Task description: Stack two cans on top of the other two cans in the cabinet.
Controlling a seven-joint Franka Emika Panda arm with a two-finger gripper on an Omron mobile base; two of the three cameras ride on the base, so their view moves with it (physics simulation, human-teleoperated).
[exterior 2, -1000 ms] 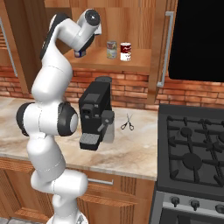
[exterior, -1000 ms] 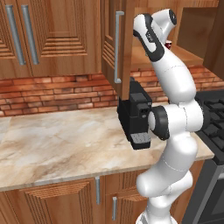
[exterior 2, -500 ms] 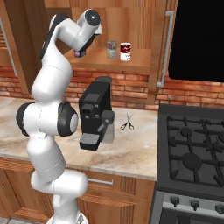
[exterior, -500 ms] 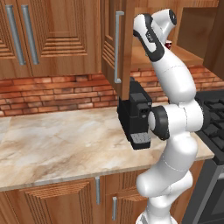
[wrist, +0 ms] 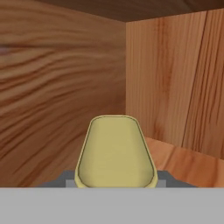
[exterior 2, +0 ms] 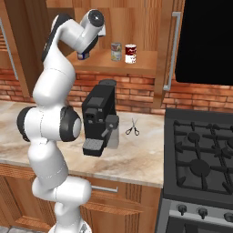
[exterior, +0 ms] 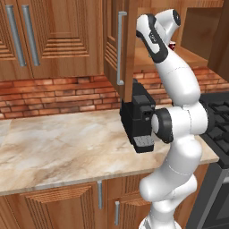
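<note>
Right base view, left to right: the white arm rises from the lower left of the frame and bends up into the open cabinet [exterior 2: 136, 68] at upper centre, where the gripper [exterior 2: 83, 55] sits at the left end of the shelf, closed on a blue can [exterior 2: 83, 56] whose dark blue lower part peeks out beneath the hand. Further right on the same shelf, near the frame's top centre, a pale green can [exterior 2: 116, 52] and a white can with a red top band [exterior 2: 130, 53] stand upright just beside each other, well apart from the held tin. Below them, at mid-frame, a black coffee machine [exterior 2: 98, 118] stands on the marble counter [exterior 2: 136, 157], with scissors [exterior 2: 132, 128] lying to its right. A gas stove [exterior 2: 200, 159] fills the lower right. In the hand view, the can's yellow label shows at bottom centre, against the wooden cabinet walls. In the left base view, the cabinet door with its silver bar handle [exterior: 120, 49] stands open at upper centre.
</note>
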